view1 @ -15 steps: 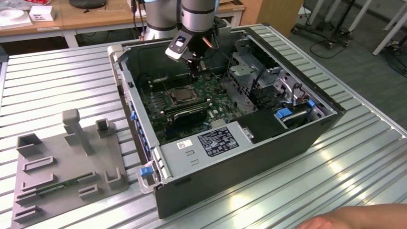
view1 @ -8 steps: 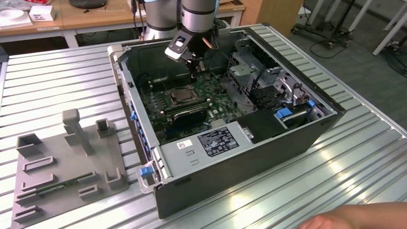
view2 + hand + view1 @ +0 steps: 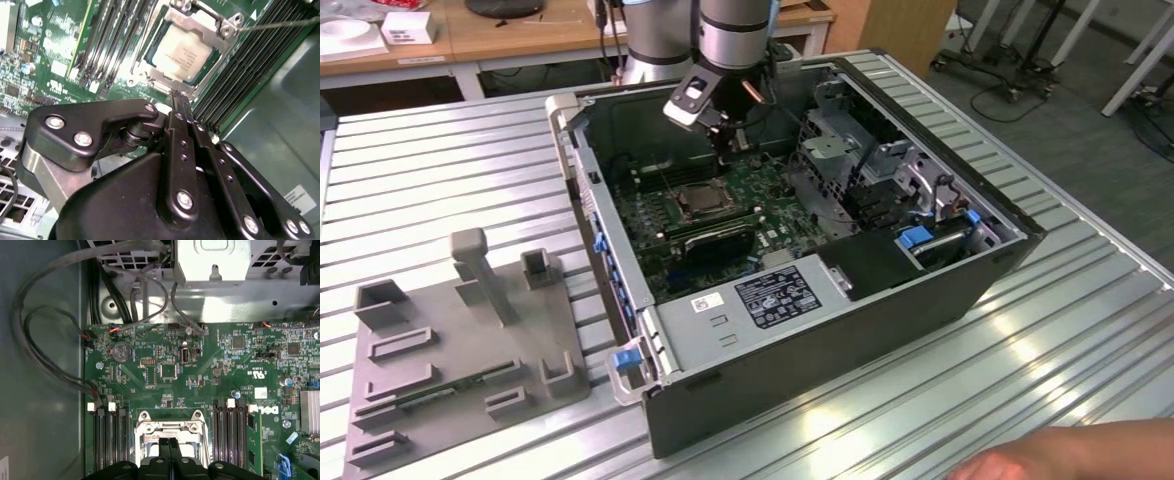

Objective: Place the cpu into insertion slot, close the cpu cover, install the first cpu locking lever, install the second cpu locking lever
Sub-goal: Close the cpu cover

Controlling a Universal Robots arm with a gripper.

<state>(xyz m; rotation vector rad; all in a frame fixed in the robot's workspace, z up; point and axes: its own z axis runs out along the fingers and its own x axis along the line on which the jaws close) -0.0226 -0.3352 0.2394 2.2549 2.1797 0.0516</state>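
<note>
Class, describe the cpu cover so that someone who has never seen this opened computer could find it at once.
Start at the open computer case and find the green motherboard inside. Near its middle, between the banks of long black memory slots, sits the cpu cover: a square silvery metal frame, closed around the pale cpu, unlike the narrow slots beside it.

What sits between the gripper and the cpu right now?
In the second wrist view, just the near rim of the cover lies between the gripper and the cpu; no loose thing there.
</note>
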